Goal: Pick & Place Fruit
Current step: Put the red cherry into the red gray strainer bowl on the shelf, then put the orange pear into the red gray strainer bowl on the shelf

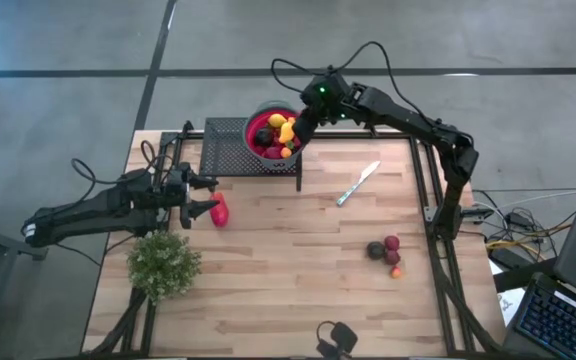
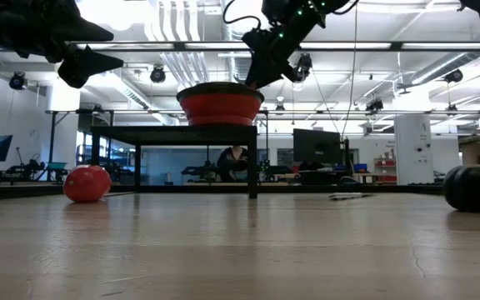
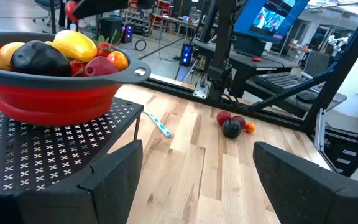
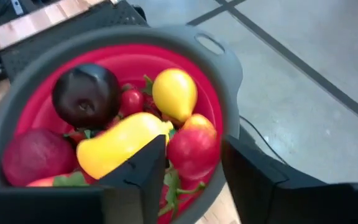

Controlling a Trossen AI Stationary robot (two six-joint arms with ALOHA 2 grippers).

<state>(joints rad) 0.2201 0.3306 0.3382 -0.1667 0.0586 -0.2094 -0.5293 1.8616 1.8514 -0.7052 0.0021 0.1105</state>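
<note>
Fruit fills a red bowl with a grey rim, which stands on a black perforated rack at the far edge of the wooden tabletop. In the bowl lie a dark maroon piece, a round yellow piece, a long yellow piece, a red apple-like piece and a dull red piece, with small red berries and green leaves between them.

The right tool hangs directly over the bowl. Its fingers stand partly apart with the red apple-like piece between them; whether they grip it or merely straddle it, I cannot tell.

The left tool hovers above the tabletop beside the rack, its jaws wide and holding nothing. Just beside it on the wood lies the larger red piece.

More fruit sits in a small cluster near the right side of the tabletop: a dark piece, two red ones and a small orange one, close together. A silver knife lies between that cluster and the rack. A bushy green plant stands near the left edge of the tabletop.
</note>
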